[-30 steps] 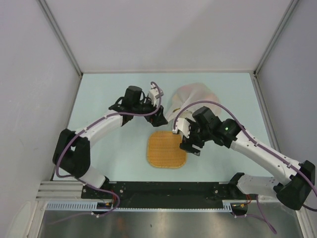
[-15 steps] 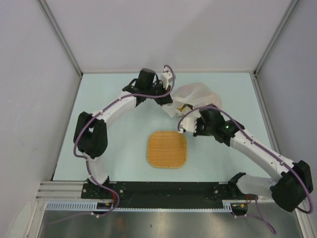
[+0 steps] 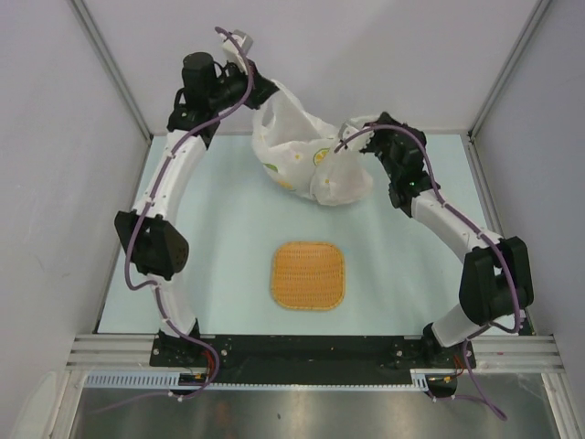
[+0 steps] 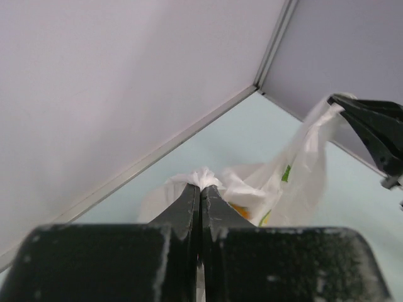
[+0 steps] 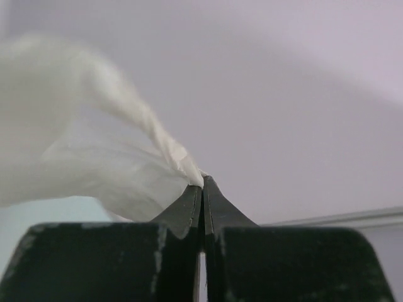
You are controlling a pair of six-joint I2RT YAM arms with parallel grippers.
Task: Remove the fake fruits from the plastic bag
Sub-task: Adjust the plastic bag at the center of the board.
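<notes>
Woven orange mat (image 3: 308, 275) lies nearest the arm bases, and beyond the mat the plastic bag (image 3: 306, 155) hangs stretched between both claws, fake fruits (image 3: 322, 156) showing yellow-green through its film, with left gripper (image 4: 200, 187) pinching its far-left top and right gripper (image 5: 203, 184) pinching its right edge.

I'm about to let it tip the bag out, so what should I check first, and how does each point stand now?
1. Left gripper shut on plastic bag: ok.
2. Right gripper shut on the bag: ok.
3. Fake fruits inside, colours showing through the film: ok.
4. Bag bottom off the table: cannot tell.
5. Which way the bag's mouth faces: cannot tell.
6. Woven mat lies apart from the bag: ok.
</notes>
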